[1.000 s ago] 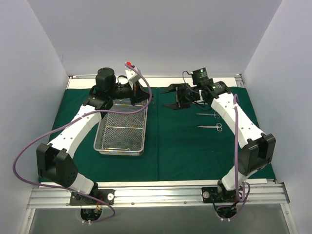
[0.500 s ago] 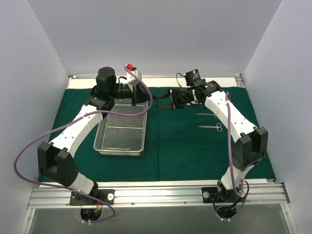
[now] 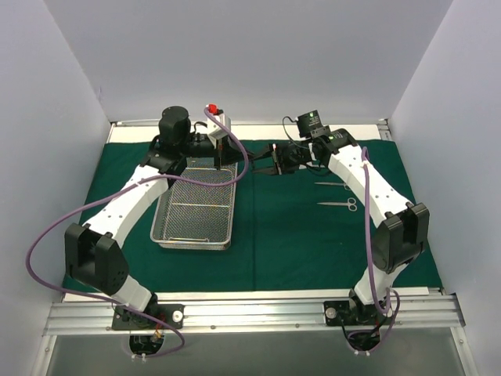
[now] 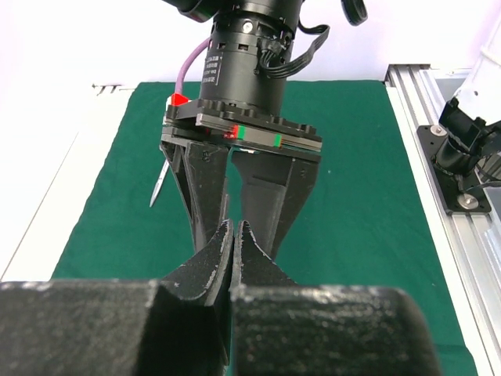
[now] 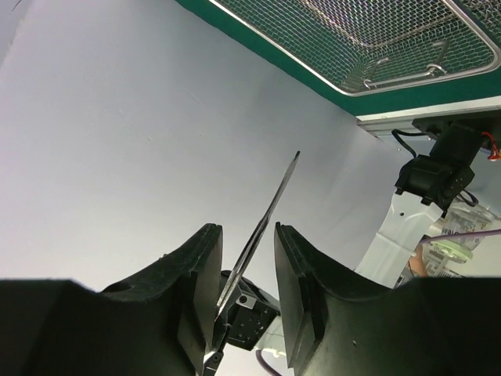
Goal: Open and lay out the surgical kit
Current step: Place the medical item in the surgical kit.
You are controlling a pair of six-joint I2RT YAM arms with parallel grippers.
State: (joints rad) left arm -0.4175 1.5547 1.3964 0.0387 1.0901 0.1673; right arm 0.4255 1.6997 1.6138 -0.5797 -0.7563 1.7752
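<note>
The dark green cloth (image 3: pixel 290 235) lies spread over the table, with the wire-mesh tray (image 3: pixel 192 244) on its left half. Two scissor-like instruments (image 3: pixel 337 185) (image 3: pixel 340 204) lie on the cloth at the right. My left gripper (image 3: pixel 237 159) (image 4: pixel 236 227) is shut on a slim metal instrument (image 5: pixel 270 207) held in the air past the tray's far right corner. My right gripper (image 3: pixel 263 166) (image 5: pixel 246 235) faces it with one jaw on each side of the blade, a gap showing on both sides. The blade's tip (image 4: pixel 159 182) sticks out beside the right gripper's fingers (image 4: pixel 274 188).
White walls close in the back and both sides. An aluminium rail (image 3: pixel 250 309) runs along the near edge and carries both arm bases. Purple cables (image 3: pixel 47 235) loop off the arms. A bare white strip (image 3: pixel 258 129) borders the cloth at the back.
My right gripper has swung left to meet the left gripper and has narrowed its jaws around the instrument. The left wrist has shifted slightly to the right, staying shut.
</note>
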